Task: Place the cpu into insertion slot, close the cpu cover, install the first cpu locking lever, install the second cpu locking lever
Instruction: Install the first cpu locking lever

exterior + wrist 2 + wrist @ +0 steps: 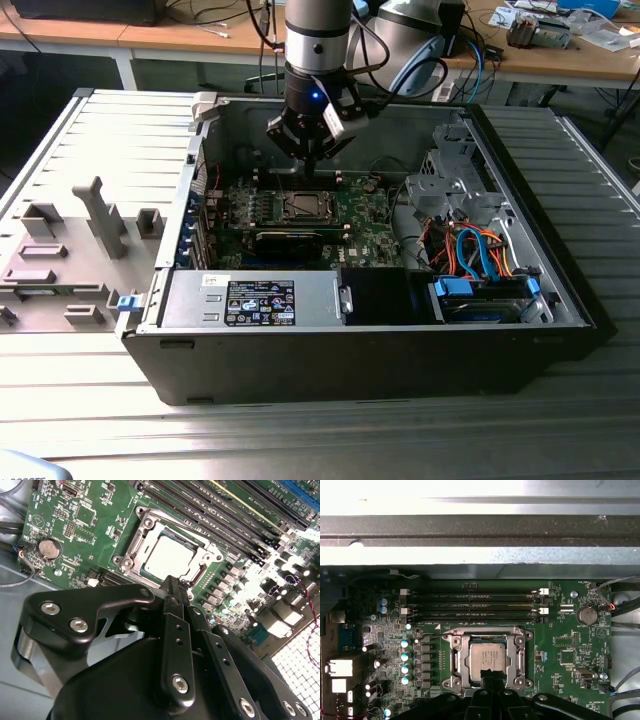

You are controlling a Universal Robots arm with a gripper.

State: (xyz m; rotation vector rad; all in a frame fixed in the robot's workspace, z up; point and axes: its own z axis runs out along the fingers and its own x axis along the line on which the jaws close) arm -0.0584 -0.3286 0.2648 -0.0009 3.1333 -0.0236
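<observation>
Ribbed grey metal is serving as the worktop (300, 440), and pale wooden desks (200, 35) strewn with cables are lining the room behind it. A big black computer case (350, 365) is lying open on its side there, so I am getting a straight drop onto the green motherboard (560, 645). At the exterior view's left, a plate of grey plastic fixtures (100, 215) is sitting beside the case, well apart from my work.

I am hanging my black two-fingered end effector (487, 672) low over the socket, with the fingers pinched together and nothing between them. In both wrist views the tips are pointing at the socket's near edge, which I judge suits nudging the hardware rather than carrying a part.

The small flat square cpu (489, 657) with the pale silver-grey metal top is lying flat in the insertion slot. The thin dark-metal cpu cover (462, 660) with its open centre window appears to be lying down around it, framing the chip. I cannot tell how the locking levers are sitting. Long black memory slots (470, 602) are running just beside the socket, leaving me little room on that side.
</observation>
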